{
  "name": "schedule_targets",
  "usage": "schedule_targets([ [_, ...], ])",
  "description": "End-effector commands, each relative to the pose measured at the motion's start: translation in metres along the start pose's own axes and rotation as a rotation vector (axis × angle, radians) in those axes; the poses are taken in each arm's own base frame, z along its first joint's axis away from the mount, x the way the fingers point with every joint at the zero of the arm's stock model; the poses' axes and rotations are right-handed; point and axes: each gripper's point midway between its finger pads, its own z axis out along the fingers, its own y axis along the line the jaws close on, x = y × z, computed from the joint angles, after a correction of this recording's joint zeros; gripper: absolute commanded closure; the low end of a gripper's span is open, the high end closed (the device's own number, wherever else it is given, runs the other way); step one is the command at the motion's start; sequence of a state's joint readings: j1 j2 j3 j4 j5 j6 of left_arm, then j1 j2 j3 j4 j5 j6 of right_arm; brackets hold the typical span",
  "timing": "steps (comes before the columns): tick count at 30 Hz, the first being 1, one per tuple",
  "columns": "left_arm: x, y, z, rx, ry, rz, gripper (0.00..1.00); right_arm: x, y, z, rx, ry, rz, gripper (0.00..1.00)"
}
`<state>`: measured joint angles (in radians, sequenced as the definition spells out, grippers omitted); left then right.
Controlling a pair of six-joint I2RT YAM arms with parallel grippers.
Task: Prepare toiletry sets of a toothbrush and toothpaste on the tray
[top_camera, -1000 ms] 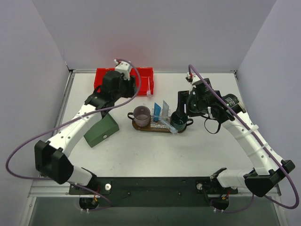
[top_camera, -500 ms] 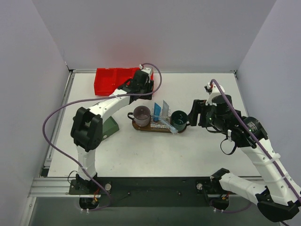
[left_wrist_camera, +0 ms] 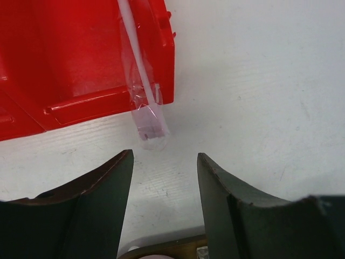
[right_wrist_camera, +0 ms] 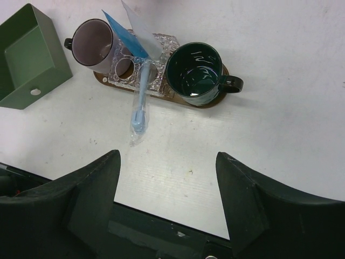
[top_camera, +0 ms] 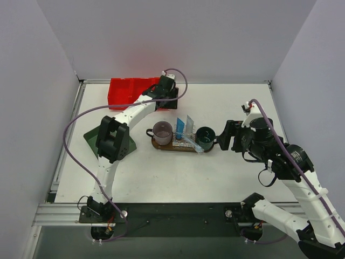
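- Top: left tool (top_camera: 170,100) at the red bin (top_camera: 124,91) end, fetch step; right tool (top_camera: 222,139) wide, empty, beside the tray (top_camera: 183,147).
- Left wrist: tool half-open, empty; wrapped toothbrush (left_wrist_camera: 145,91) just ahead, overhanging the bin onto the surface. Next: advance, pinch.
- Right wrist: tray ahead, blue brush (right_wrist_camera: 139,105) lying half off it.

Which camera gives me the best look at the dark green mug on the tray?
The right wrist view. It looks down into the dark green mug at close range, showing the handle pointing right and the mug standing on the tray. The top external view shows it only small. The left wrist view misses it.
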<state>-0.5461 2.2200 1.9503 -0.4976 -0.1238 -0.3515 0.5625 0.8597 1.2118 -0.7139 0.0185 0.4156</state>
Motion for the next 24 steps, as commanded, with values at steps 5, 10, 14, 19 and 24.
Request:
schedule_targets([
  [5,-0.001,0.011,0.012,-0.053,0.021,-0.038,0.38,0.000,-0.002,0.002,0.010,-0.012,0.017,0.33],
  [10,0.003,0.014,0.020,-0.047,0.041,-0.057,0.38,-0.001,-0.002,0.002,0.009,-0.015,0.015,0.33],
  [14,0.005,0.019,0.028,-0.044,0.051,-0.074,0.39,0.000,-0.002,0.002,0.008,-0.011,0.017,0.33],
  [19,0.006,0.015,0.034,-0.005,0.059,-0.081,0.42,0.002,-0.003,0.003,0.010,-0.007,0.016,0.33],
  [24,0.002,0.014,0.040,-0.003,0.053,-0.077,0.43,0.003,-0.003,0.004,0.011,-0.002,0.015,0.33],
])
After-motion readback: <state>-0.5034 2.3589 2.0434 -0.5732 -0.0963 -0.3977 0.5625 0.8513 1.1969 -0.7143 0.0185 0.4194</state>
